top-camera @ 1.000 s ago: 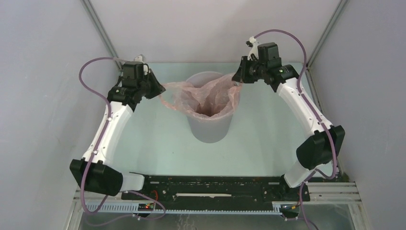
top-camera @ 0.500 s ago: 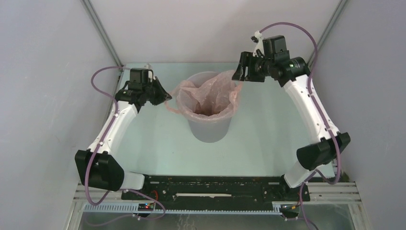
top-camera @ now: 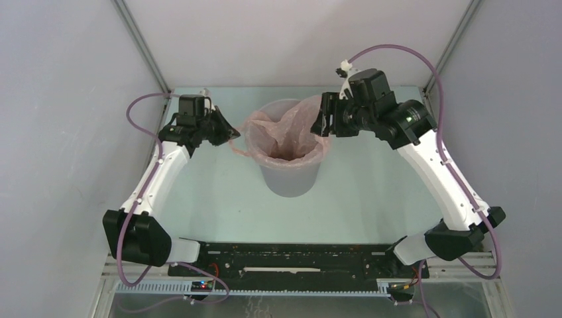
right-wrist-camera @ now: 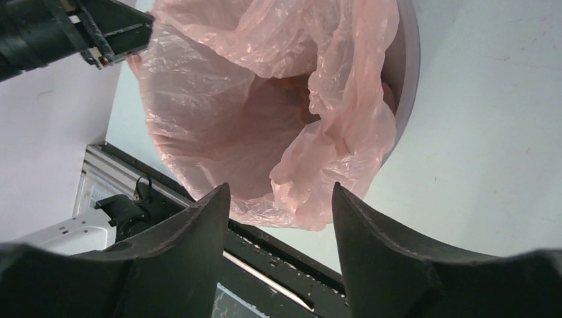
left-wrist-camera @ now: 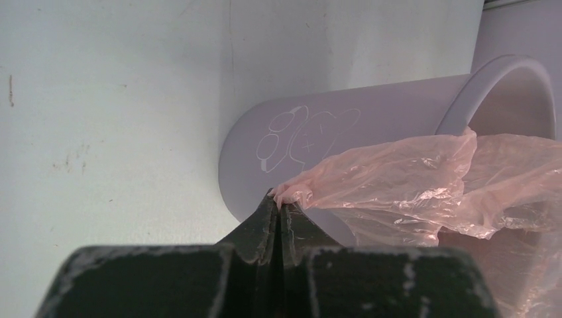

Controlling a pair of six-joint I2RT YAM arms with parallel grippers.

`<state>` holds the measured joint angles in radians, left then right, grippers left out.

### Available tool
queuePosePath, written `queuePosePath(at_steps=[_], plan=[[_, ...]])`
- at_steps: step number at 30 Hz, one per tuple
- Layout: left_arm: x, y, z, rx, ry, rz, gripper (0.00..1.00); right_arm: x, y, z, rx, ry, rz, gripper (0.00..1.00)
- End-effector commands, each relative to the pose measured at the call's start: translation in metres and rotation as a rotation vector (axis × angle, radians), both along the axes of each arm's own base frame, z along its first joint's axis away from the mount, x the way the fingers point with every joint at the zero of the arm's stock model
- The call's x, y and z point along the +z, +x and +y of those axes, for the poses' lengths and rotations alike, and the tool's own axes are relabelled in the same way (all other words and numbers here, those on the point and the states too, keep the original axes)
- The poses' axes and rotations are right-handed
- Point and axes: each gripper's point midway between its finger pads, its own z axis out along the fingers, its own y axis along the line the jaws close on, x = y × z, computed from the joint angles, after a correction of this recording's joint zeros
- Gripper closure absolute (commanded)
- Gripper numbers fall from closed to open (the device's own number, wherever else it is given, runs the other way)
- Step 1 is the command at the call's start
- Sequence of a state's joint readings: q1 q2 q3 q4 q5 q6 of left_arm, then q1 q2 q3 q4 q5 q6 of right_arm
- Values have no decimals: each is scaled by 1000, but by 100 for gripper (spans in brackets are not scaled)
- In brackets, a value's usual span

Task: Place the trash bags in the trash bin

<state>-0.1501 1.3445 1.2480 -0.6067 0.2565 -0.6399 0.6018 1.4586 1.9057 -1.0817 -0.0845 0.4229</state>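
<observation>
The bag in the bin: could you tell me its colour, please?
The bag is translucent pale pink; right wrist view shows it best.

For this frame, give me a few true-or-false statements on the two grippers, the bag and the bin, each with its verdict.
1. The left gripper is shut on an edge of the trash bag. True.
2. The right gripper is clamped on the trash bag. False: its fingers stand wide apart above the bag and grip nothing.
3. The trash bin lies on its side. False: it stands upright on the table.
4. The trash bag hangs open inside the trash bin, with film draped over the rim. True.
</observation>
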Motion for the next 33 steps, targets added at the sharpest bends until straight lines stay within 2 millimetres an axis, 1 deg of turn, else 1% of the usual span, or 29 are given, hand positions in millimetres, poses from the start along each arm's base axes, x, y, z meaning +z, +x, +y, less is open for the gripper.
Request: queuePosePath(at_steps=[1, 3, 6, 7, 9, 10, 12, 13, 16, 19, 23, 25, 27, 29, 31, 33], plan=[[10, -4, -4, -5, -48, -32, 94, -19, 13, -16, -104, -75, -6, 41], [8, -5, -4, -1, -50, -32, 94, -26, 15, -21, -100, -30, 26, 57], [7, -5, -1, 4, -38, -34, 94, -28, 15, -33, -112, 29, 31, 77], [6, -5, 0, 9, -34, -33, 94, -28, 15, -36, -113, 48, 24, 83], [3, -5, 0, 11, -31, -26, 94, -27, 14, -43, -124, 110, 7, 89], [0, -4, 0, 10, -31, -18, 94, -38, 15, -44, -120, 143, 23, 90], [-3, -1, -1, 3, -26, -9, 95, -42, 24, -40, -96, 234, 13, 91], [-5, 0, -1, 2, -20, -4, 96, -48, 30, -41, -96, 251, 21, 91], [-11, 4, 1, 5, -2, 10, 96, -65, 49, -45, -102, 244, 41, 91], [-15, 5, 2, 1, 5, 21, 96, -74, 66, -50, -114, 227, 27, 91], [-18, 4, 1, -4, 8, 31, 97, -85, 87, -49, -110, 214, 6, 91], [-19, 5, 1, -3, 7, 28, 97, -99, 96, -46, -119, 212, 38, 91], [-20, 5, 1, -5, 6, 30, 97, -116, 101, -43, -127, 209, 94, 92], [-20, 7, 0, -9, 3, 28, 97, -128, 99, -42, -124, 205, 138, 91], [-20, 8, -1, -14, 1, 24, 97, -135, 94, -40, -110, 201, 171, 91], [-21, 8, -2, -22, -2, 24, 97, -133, 87, -36, -68, 225, 185, 90]])
